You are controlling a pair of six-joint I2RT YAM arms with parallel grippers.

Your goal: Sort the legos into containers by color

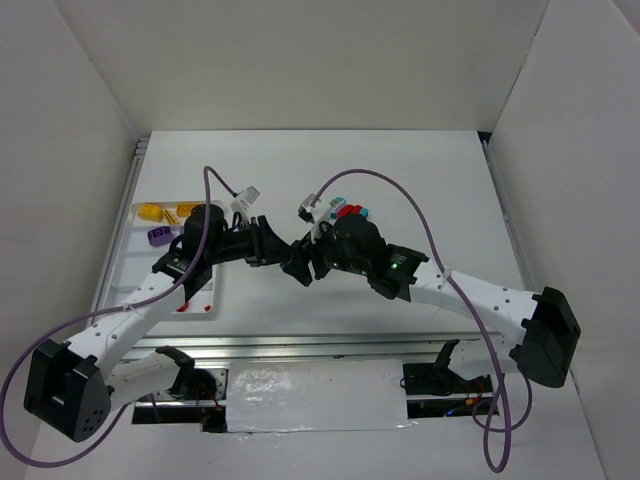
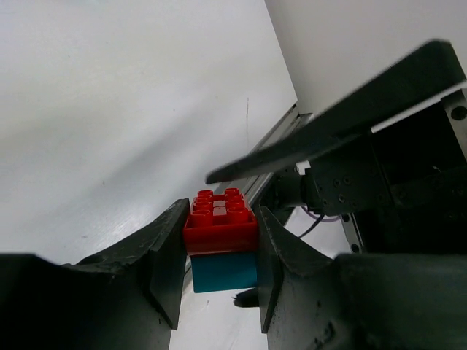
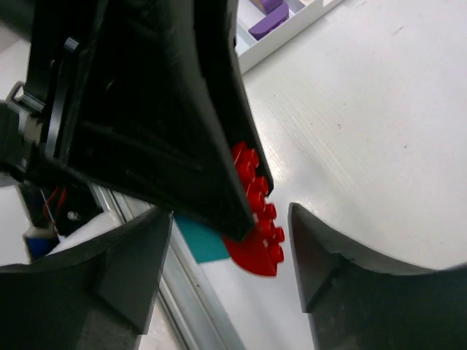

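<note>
Left jaws: clamped on a small red studded plastic brick (image 2: 219, 222) stuck to a teal plastic brick (image 2: 222, 271), held above the white worktop (image 1: 420, 180).
Right jaws: apart, flanking the pair, probably to separate the colours.

No legible text, labels, brands, numbers or signs in any view. Stud tops on the red brick (image 2: 220, 219) are too blurred to make out any embossing.
</note>
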